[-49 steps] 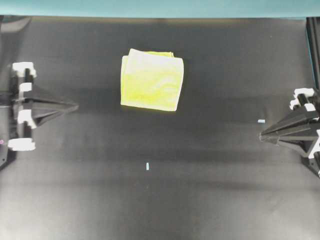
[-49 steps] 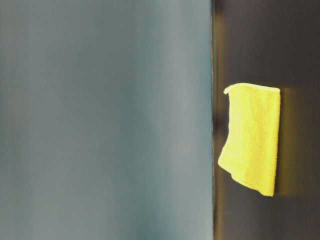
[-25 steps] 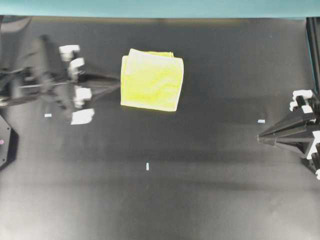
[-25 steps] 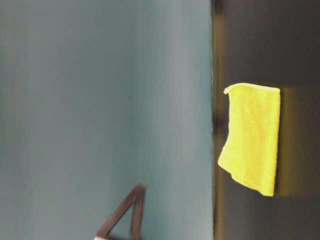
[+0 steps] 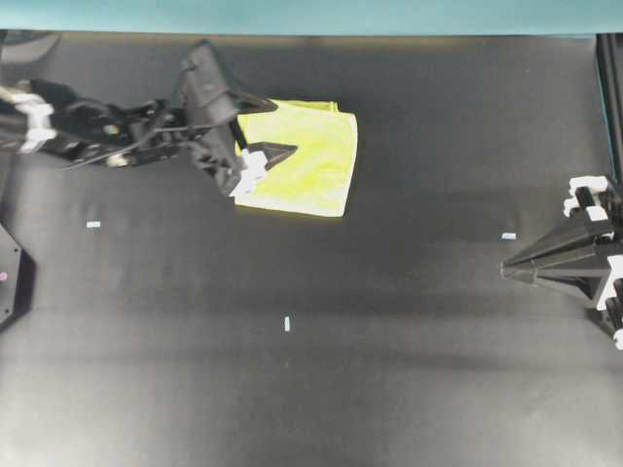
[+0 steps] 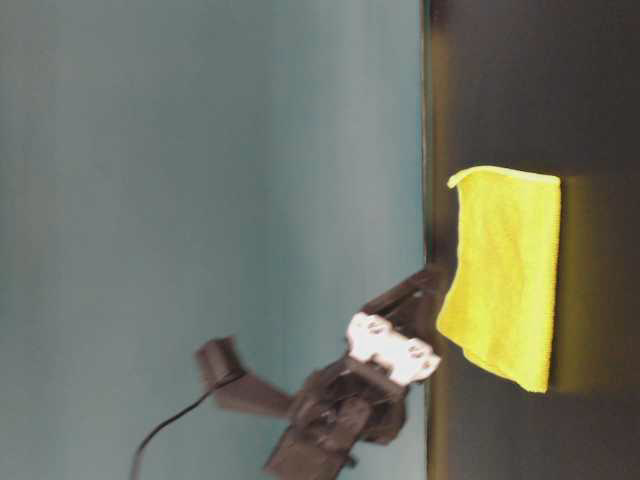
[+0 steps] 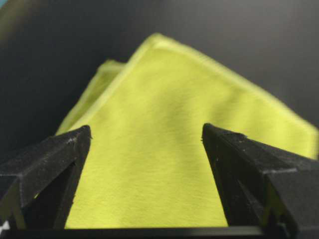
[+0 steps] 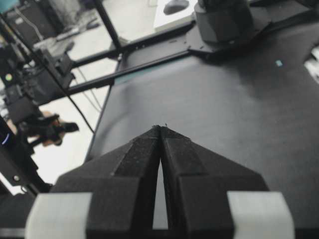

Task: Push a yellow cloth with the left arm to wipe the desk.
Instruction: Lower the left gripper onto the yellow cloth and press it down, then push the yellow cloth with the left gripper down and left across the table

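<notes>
The left arm reaches in over the desk, and its gripper hangs over the near edge of the yellow cloth with the jaws apart; through the wrist camera the two black fingers stand well apart and the cloth fills the whole gap between them and runs on ahead of their tips. From the side, the gripper sits just at the cloth's lower corner, but I cannot tell whether the tips are pressing on the fabric or hovering a little above it. The cloth lies folded and flat, toward the teal strip at the far edge of the desk, with a paler folded edge on the side where the jaws come in. The right gripper is parked well apart from all this, jaws together, with nothing between them. What worries me is the fold: if the fingers come down too lightly, they may skate over the top layer and only ruck it up, leaving the bottom layer where it lies. If they bear on one side only, the cloth could pivot round the tips instead of sliding straight, and the wipe would cover little of the desk. Too steep a press could also dig the tips into the terry and drag it into a bunch.
</notes>
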Tool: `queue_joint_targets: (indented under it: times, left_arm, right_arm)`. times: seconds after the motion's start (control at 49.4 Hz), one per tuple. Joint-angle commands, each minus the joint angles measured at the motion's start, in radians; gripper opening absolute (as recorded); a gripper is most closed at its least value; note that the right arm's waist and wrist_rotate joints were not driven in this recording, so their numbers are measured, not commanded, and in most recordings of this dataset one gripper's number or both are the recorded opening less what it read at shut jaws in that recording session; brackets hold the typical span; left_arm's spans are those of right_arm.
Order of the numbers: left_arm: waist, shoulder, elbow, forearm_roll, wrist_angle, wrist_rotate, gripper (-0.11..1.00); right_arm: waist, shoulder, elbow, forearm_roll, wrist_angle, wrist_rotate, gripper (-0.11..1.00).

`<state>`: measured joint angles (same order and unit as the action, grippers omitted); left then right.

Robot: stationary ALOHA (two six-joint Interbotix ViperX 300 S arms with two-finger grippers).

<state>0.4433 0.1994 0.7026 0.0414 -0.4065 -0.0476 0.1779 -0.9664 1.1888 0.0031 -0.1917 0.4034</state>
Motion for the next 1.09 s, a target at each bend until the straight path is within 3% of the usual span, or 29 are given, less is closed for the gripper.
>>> queue_joint_targets:
  times: [0.0,0.203,0.608,1.074]
  left_arm:
    - [0.003,0.052,-0.040,0.002,-0.009,0.005,0.87]
    - [0.003,0.121,-0.066,0.003,-0.011,0.006,0.87]
    - [-0.011,0.123,0.018,0.003,-0.034,0.003,0.87]
    - [-0.172,0.017,0.222,0.003,-0.114,-0.008,0.87]
  right_arm:
    - [0.000,0.006,-0.005,0.002,-0.005,0.000,0.00]
    - [0.000,0.006,-0.002,0.000,-0.005,0.000,0.00]
    - [-0.002,0.005,0.003,0.002,-0.005,0.000,0.00]
    - [0.000,0.005,0.006,0.000,-0.005,0.000,0.00]
